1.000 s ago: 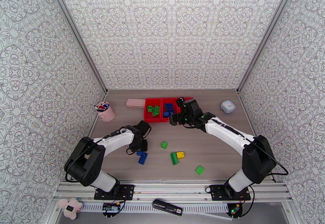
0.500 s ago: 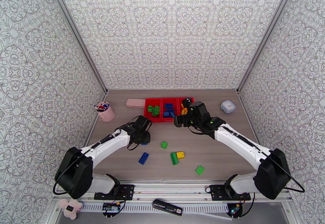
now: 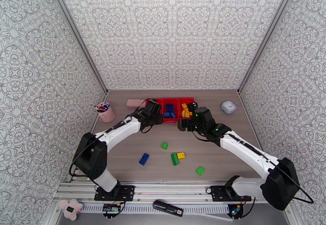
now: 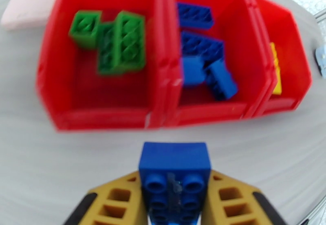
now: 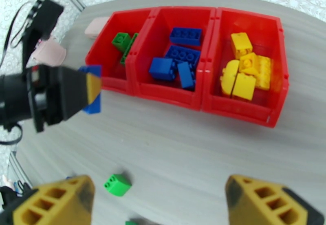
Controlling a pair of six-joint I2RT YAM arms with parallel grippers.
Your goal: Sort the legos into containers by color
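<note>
The containers (image 3: 176, 101) are three joined red bins at the back of the table, also seen in the left wrist view (image 4: 163, 79) and the right wrist view (image 5: 195, 95). Green legos (image 4: 118, 44) lie in the left bin, blue legos (image 5: 179, 60) in the middle one and yellow legos (image 5: 244, 71) in the right one. My left gripper (image 3: 153, 115) hovers just in front of the bins, shut on a blue lego (image 4: 174, 162). My right gripper (image 3: 184, 124) stands open and empty in front of the yellow bin, its fingers (image 5: 57, 201) wide apart. Loose on the table are a blue lego (image 3: 143, 159), green legos (image 3: 164, 145) and a yellow lego (image 3: 181, 155).
A pink cup (image 3: 106, 112) stands at the left, with a pink flat block (image 3: 135, 103) beside the bins. At the far right sits a small white round box (image 3: 228, 107). Another green lego (image 3: 200, 170) lies near the front edge. Patterned walls enclose the table.
My left gripper closed on a blue lego at the table's middle left and carried it up to the bins. The right gripper drew back from over the bins toward me.
</note>
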